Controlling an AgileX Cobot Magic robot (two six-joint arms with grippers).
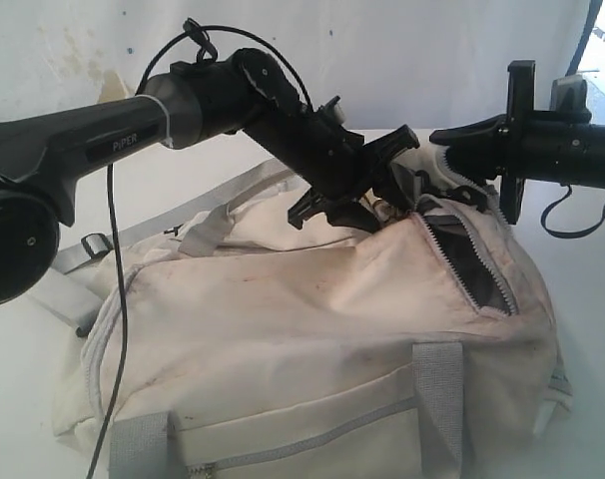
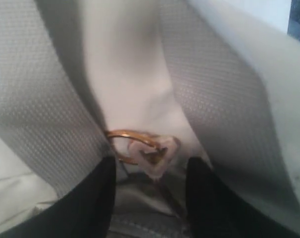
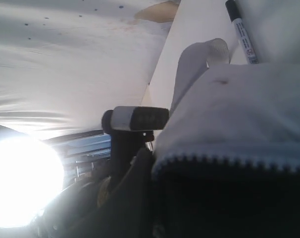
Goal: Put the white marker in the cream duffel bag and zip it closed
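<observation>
Cream duffel bag [image 1: 312, 299] part-unzipped; left tool [image 2: 150, 201] parted by zipper pull [image 2: 135, 146]; right tool [image 1: 444, 138] clenched.

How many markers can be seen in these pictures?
1. The marker lies outside the bag, past its fabric, and shows only in the right wrist view. Others could be hidden inside the bag.

Soiled cream fabric duffel bag [image 1: 312, 329] on white table [image 1: 592, 329], end zipper [image 1: 474, 267] partly open; slim white black-capped marker [image 3: 241, 32] lies outside, beside it.
</observation>
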